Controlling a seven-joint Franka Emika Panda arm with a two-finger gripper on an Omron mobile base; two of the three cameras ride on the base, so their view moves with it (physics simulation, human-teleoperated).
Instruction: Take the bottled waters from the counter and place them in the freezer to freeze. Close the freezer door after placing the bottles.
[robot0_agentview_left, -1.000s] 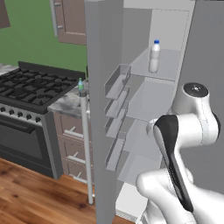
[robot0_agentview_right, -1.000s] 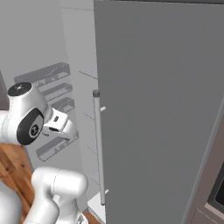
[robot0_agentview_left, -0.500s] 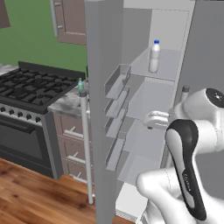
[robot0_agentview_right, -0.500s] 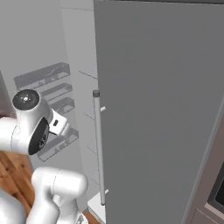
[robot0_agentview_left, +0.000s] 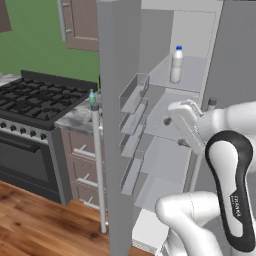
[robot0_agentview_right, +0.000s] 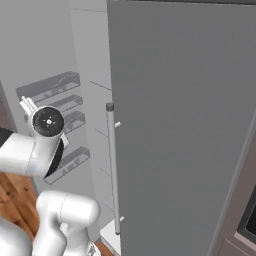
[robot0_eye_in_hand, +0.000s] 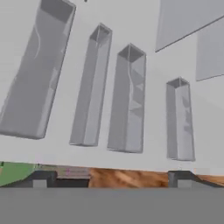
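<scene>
So one translucent white bottle with a blue cap (robot0_agentview_left: 176, 64) sits on the upper freezer shelf, top centre-right. Pincer (robot0_agentview_left: 183, 122) gapes wide, empty, mid-frame. Teal green-capped bottle (robot0_agentview_left: 92, 96) waits on the marbled stone surface (robot0_agentview_left: 75, 116), left of centre; I'd fetch it next.

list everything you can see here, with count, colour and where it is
bottled water: one, translucent white with blue cap, upright on an upper freezer shelf
bottled water: one, green cap showing, on the counter, partly hidden by the door handle
freezer: one, pale grey inside, open
freezer door: one, grey, swung open, four inner shelf bins
right-hand fridge door: one, plain grey, closed
counter: one, marbled grey-white, over brown drawers
gas stove: one, black, left of the counter
wall cabinet: one, brown, above the counter
floor: wood, brown
gripper: one, white, open, empty, in front of the freezer shelves
</scene>
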